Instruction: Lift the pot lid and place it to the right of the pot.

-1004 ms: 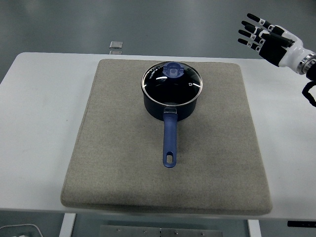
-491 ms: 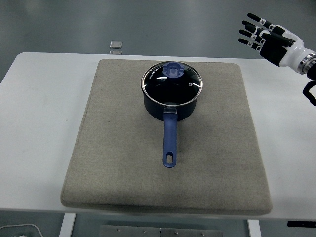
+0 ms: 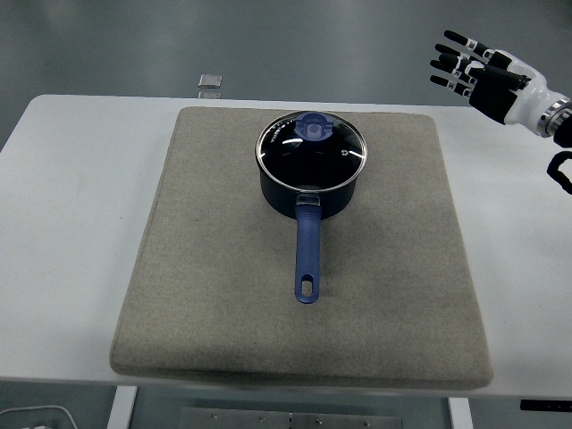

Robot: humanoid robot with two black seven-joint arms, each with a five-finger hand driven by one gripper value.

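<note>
Fingers (image 3: 451,61) spread apart and empty, the right hand (image 3: 487,76) hovers far right of the one pot (image 3: 311,183), whose single lid (image 3: 312,146) sits on it on one mat (image 3: 304,295) over the tabletop (image 3: 71,232); it should descend squarely over the one knob (image 3: 315,127) before closing.

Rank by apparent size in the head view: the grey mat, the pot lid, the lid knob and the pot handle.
1. Grey mat
2. Pot lid
3. Pot handle
4. Lid knob
</note>
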